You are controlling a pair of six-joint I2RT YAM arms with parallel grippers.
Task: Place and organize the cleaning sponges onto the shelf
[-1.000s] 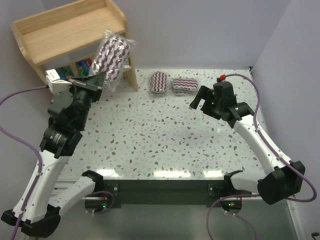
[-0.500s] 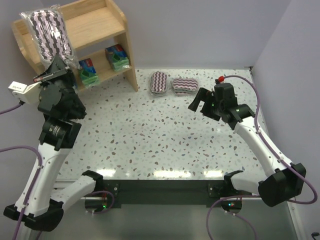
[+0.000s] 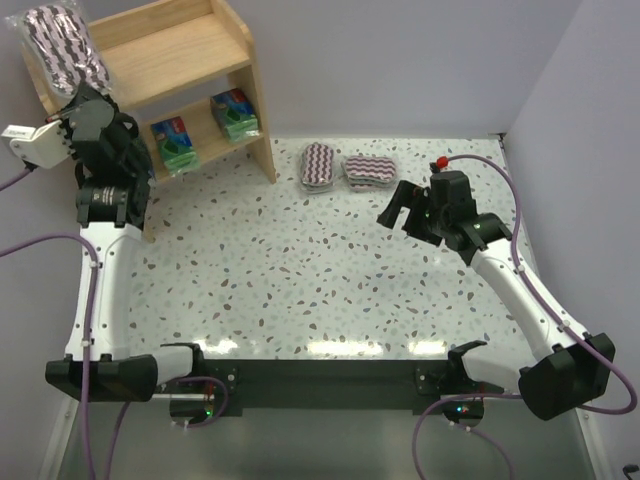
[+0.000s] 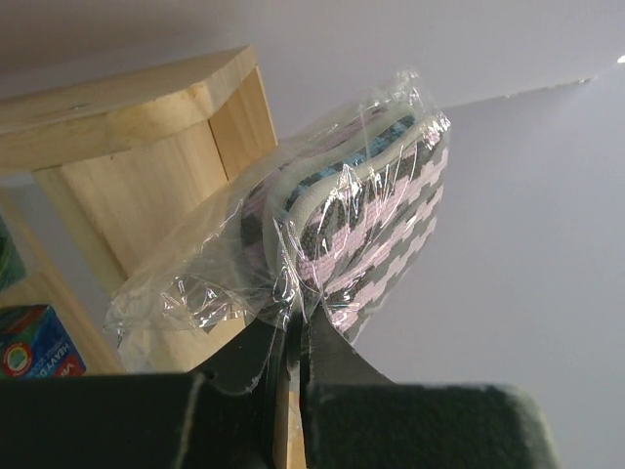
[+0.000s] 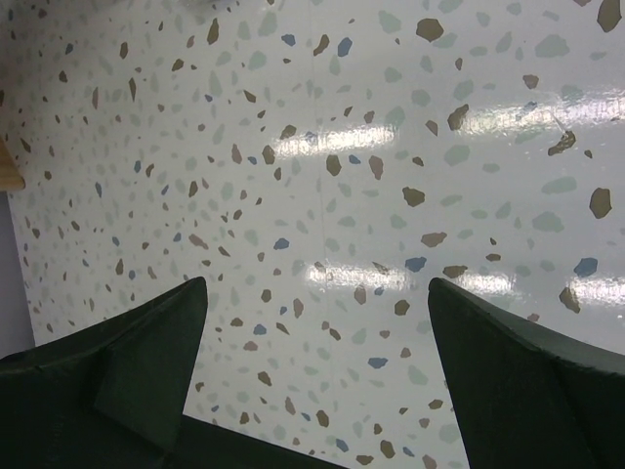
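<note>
The left hand (image 4: 293, 337) is holding a zigzag sponge pack (image 4: 361, 215) up beside the wooden shelf (image 4: 127, 147).
The right hand (image 5: 314, 293) is hanging wide open over the speckled surface (image 5: 342, 127).

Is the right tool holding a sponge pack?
No, the right tool is open with only the speckled white tabletop between its fingers.

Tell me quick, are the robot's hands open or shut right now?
Left gripper: shut on a sponge pack, pinching its clear wrap.
Right gripper: open, holding nothing.
</note>
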